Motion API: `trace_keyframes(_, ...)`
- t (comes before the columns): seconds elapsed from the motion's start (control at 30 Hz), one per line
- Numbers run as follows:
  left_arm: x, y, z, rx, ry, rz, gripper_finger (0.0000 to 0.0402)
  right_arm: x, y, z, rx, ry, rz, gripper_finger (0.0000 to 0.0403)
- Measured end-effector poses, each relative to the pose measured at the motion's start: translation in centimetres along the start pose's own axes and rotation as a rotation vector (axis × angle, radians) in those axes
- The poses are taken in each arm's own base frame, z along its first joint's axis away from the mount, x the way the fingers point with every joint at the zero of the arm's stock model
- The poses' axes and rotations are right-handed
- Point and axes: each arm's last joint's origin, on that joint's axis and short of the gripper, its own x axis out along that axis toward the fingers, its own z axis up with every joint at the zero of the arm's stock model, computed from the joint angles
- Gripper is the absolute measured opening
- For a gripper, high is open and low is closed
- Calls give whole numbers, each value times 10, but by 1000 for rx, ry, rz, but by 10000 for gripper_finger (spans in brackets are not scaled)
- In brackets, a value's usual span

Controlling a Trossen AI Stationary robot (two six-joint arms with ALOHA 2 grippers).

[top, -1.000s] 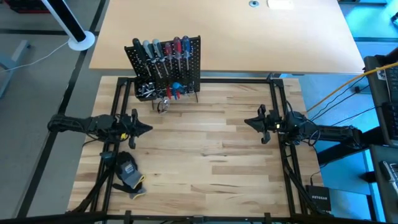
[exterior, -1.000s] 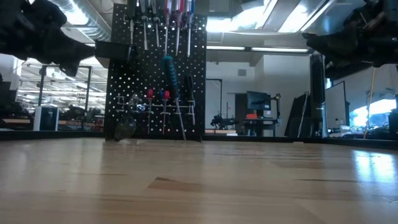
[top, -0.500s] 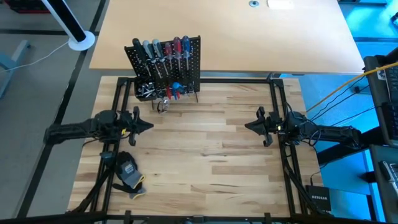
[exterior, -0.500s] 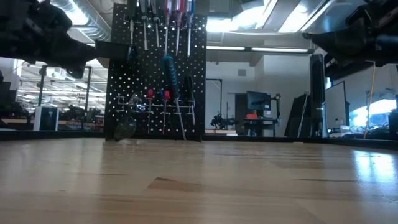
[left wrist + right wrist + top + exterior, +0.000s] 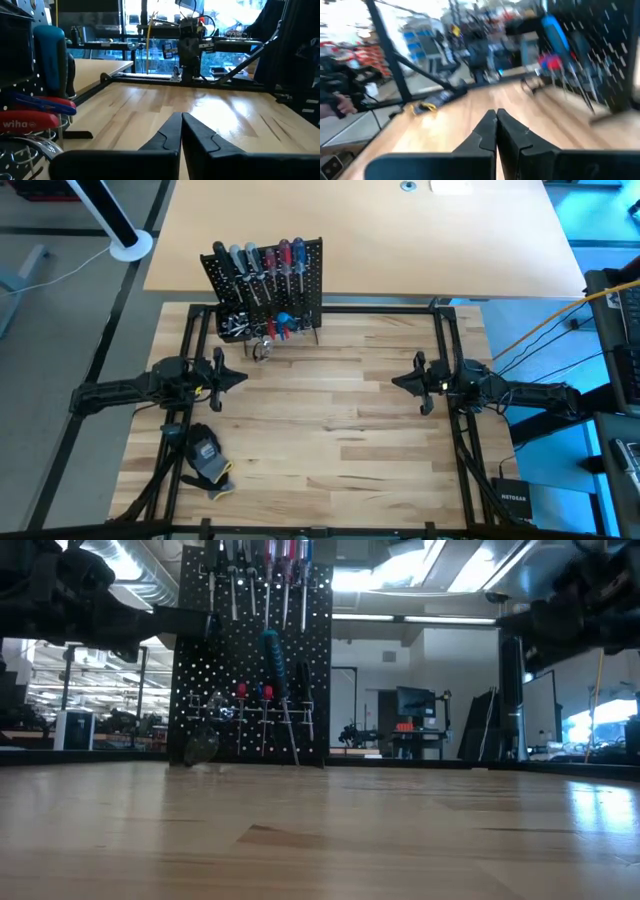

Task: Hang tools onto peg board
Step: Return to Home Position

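Observation:
The black peg board (image 5: 265, 280) stands upright at the table's far left, with several screwdrivers (image 5: 260, 262) hanging on it by their handles and a bin (image 5: 236, 325) of metal bits at its lower corner. Red-handled pliers (image 5: 35, 114) and a blue handle (image 5: 50, 60) hang low on the peg board (image 5: 255, 660). My left gripper (image 5: 243, 378) hovers shut at the table's left side, pointing level toward the right. My right gripper (image 5: 396, 381) hovers shut at the right side, pointing left. Both (image 5: 181, 125) (image 5: 496, 122) hold nothing.
A grey-black glove with yellow trim (image 5: 207, 460) lies at the near left. A black frame (image 5: 440, 330) borders the wooden table top. A second pale table (image 5: 360, 230) stands behind. Open tabletop lies between the two grippers.
My left arm has swung its gripper a little toward the table's far edge, nearer the peg board, staying shut and level. The right arm has dipped its gripper a little and is still moving.

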Motion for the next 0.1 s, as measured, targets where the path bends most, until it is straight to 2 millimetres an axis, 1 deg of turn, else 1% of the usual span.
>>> trace_keyframes(0.1, 0, 0, 0, 2, 0, 1, 3, 0, -1, -6, 53, 64, -24, 7)
